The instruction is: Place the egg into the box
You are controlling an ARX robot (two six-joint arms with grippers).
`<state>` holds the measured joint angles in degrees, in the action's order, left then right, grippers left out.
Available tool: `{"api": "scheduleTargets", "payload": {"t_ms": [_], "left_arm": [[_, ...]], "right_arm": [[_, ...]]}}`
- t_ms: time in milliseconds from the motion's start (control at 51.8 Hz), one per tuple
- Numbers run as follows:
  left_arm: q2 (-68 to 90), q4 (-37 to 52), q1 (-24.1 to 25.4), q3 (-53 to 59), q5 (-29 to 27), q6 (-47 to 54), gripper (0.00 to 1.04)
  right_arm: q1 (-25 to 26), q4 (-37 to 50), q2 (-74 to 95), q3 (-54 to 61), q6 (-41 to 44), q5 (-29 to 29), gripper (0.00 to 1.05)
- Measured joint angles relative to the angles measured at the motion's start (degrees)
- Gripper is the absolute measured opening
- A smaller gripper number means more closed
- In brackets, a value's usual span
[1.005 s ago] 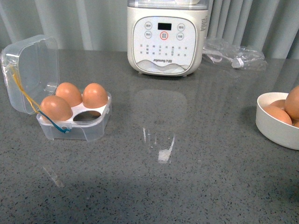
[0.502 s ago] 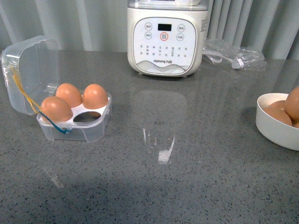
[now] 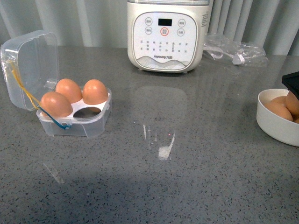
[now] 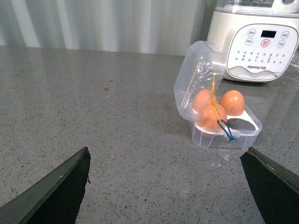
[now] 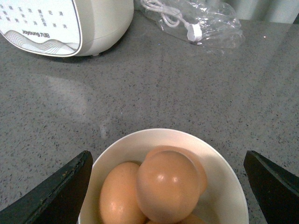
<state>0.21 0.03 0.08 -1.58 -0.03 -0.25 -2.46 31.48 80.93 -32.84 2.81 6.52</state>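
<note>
The box (image 3: 74,119) stands open at the left of the table, its clear lid (image 3: 29,65) tipped back. Three eggs (image 3: 95,91) fill its white tray and the front right hole (image 3: 88,111) is bare. It also shows in the left wrist view (image 4: 225,126). My left gripper (image 4: 166,186) is open and empty, short of the box. My right gripper (image 5: 167,161) is open, its fingers either side of the white bowl (image 5: 135,142), over the top egg (image 5: 163,191). A dark part of that gripper (image 3: 293,83) shows above the bowl (image 3: 275,128).
A white egg cooker (image 3: 166,37) stands at the back middle. A clear plastic bag with a white cable (image 3: 233,51) lies at the back right. Grey curtains hang behind the speckled grey tabletop (image 3: 187,177).
The whole front view has shifted slightly upward. A dark part of my right gripper has come into view at the right edge above the bowl. The box and eggs have not moved.
</note>
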Motion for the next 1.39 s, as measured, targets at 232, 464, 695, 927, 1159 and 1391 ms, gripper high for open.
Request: {"api": "scheduleTargets", "payload": {"t_ms": [232, 464, 695, 927, 1159, 1391], "left_arm": [[0.00, 0.00, 0.00, 0.00, 0.00, 0.00, 0.98], [0.00, 0.00, 0.00, 0.00, 0.00, 0.00, 0.98], [0.00, 0.00, 0.00, 0.00, 0.00, 0.00, 0.98], [0.00, 0.00, 0.00, 0.00, 0.00, 0.00, 0.98], [0.00, 0.00, 0.00, 0.00, 0.00, 0.00, 0.98], [0.00, 0.00, 0.00, 0.00, 0.00, 0.00, 0.98]], "right_arm": [[-0.55, -0.33, 2.86, -2.08, -1.20, -0.28, 0.98], [-0.87, 0.31, 5.92, -3.13, -1.97, -0.42, 0.98], [-1.05, 1.22, 7.72, -3.89, -2.10, -0.44, 0.98], [-1.05, 1.60, 8.83, -4.79, -2.29, -1.07, 0.96], [-1.07, 1.20, 8.87, -5.16, -2.86, -1.40, 0.65], [-1.92, 1.03, 7.74, -5.16, -2.91, -1.51, 0.40]]}}
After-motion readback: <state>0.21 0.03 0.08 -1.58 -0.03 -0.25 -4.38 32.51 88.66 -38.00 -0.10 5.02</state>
